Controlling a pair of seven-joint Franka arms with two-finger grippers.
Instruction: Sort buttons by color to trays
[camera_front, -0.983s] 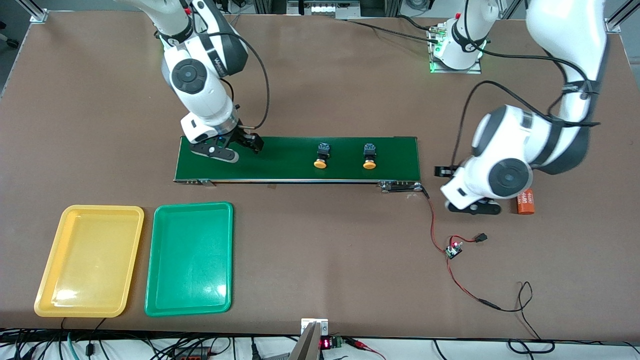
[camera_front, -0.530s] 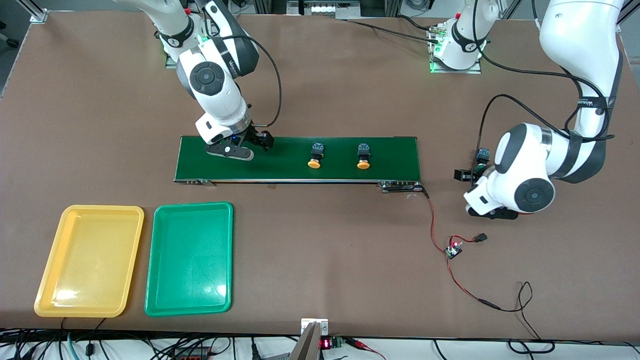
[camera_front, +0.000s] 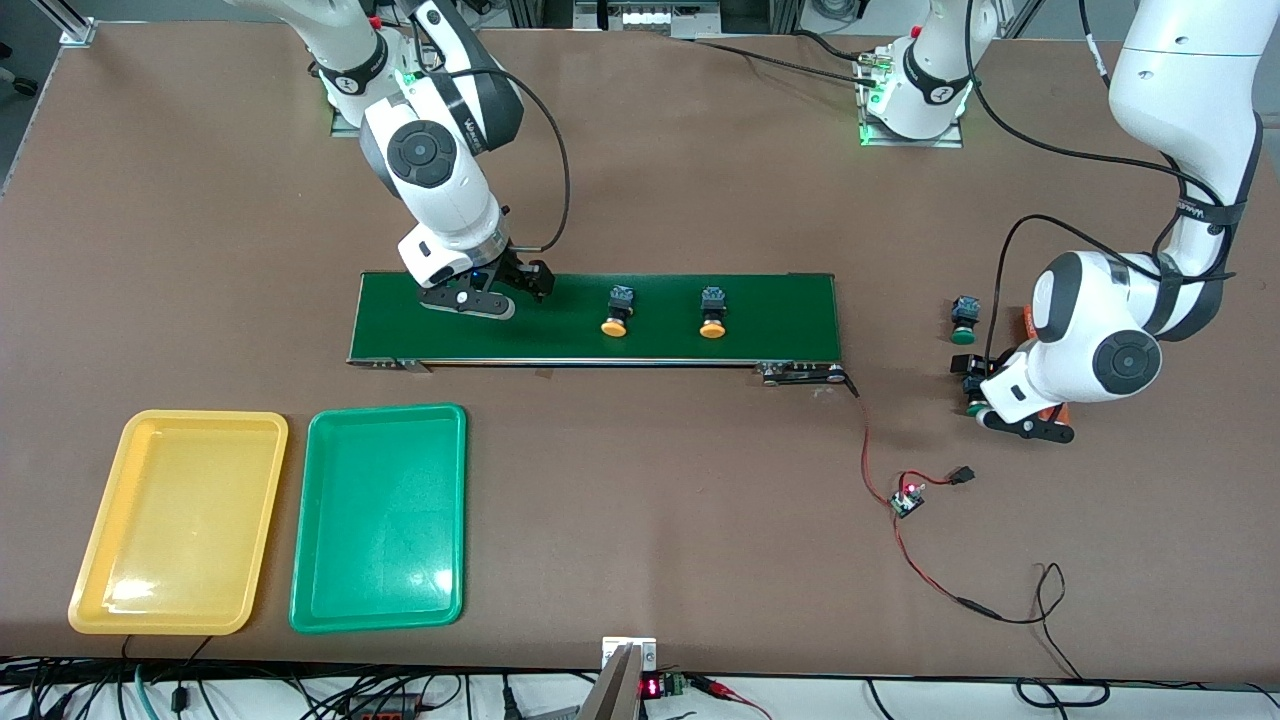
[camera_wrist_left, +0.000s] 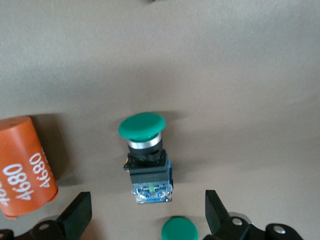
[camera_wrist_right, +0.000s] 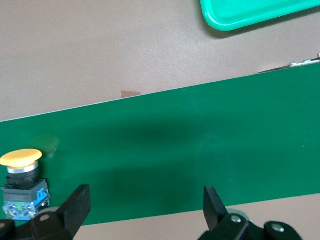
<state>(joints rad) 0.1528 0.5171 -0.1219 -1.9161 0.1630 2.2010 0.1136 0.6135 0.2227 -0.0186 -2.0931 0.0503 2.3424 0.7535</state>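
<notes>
At centre right of the front view, the left gripper (camera_front: 1005, 412) is held low with fingers spread over two green buttons (camera_wrist_left: 146, 159) on the brown table (camera_front: 640, 500). The right gripper (camera_front: 490, 292), also spread, is poised over the conveyor belt (camera_front: 780, 300) carrying two orange buttons (camera_front: 615, 310); the trays (camera_front: 380, 520) lie at lower left.

- A long dark-green conveyor belt (camera_front: 780, 300) lies across the middle of the frame on the brown table (camera_front: 640, 520).
- From the belt's lower right corner a red-and-black wire (camera_front: 868, 440) runs down to a small circuit board (camera_front: 908, 498) with a lit red light, right of centre.
- A thin black cable (camera_front: 1045, 590) loops on the table at lower right.
- An orange cylinder marked "4680" (camera_wrist_left: 22, 167) lies at the wrist frame's lower left.
</notes>
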